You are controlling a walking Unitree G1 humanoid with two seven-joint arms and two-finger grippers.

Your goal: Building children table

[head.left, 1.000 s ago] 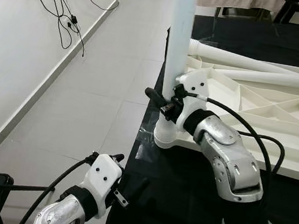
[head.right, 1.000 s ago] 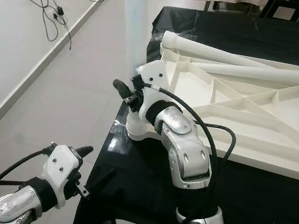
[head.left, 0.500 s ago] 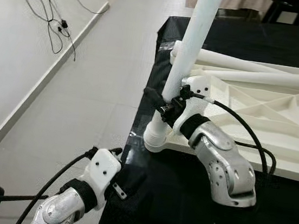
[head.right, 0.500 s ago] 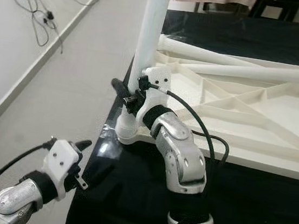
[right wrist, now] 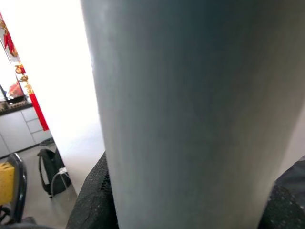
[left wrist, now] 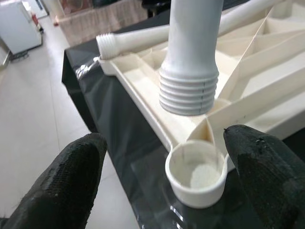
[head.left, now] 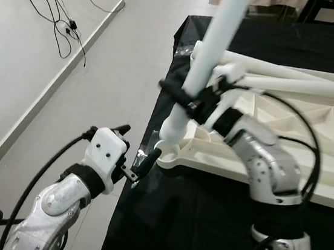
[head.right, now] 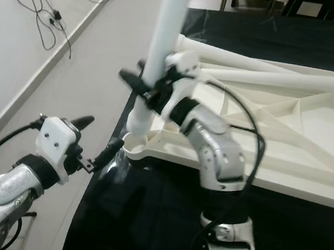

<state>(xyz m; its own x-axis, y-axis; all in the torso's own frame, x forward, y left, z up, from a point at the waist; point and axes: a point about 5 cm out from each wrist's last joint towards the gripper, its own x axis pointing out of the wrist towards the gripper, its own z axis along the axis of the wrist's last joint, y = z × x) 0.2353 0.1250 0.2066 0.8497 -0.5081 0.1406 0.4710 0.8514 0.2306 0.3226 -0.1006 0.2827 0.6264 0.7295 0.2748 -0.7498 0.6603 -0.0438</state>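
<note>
Black-covered bench (head.left: 203,227): carries a cream moulded-plastic tabletop (head.left: 289,125), lying underside up with ribbing exposed, near the bench's left edge.

Round corner socket (left wrist: 195,172) of the tabletop: sits at the bench's left edge, mouth upward.

White plastic tubular table leg (head.left: 206,63): tilted, threaded end (left wrist: 187,93) down, hanging just above the socket and apart from it, slightly off toward the tabletop's ribs.

Right end effector (head.left: 185,100): black fingers pinching the leg partway up its shaft, one finger projecting past the leg on the floor side.

Left end effector (head.left: 141,152): spread wide, held just off the bench's left edge beside the socket; fingertips (left wrist: 71,181) flank the socket without touching it.

Two further white tubular legs (head.left: 295,74): lying flat across the tabletop's far side.

Pale tiled floor (head.left: 98,92): left of the bench, with black cables (head.left: 64,21) by the wall.
</note>
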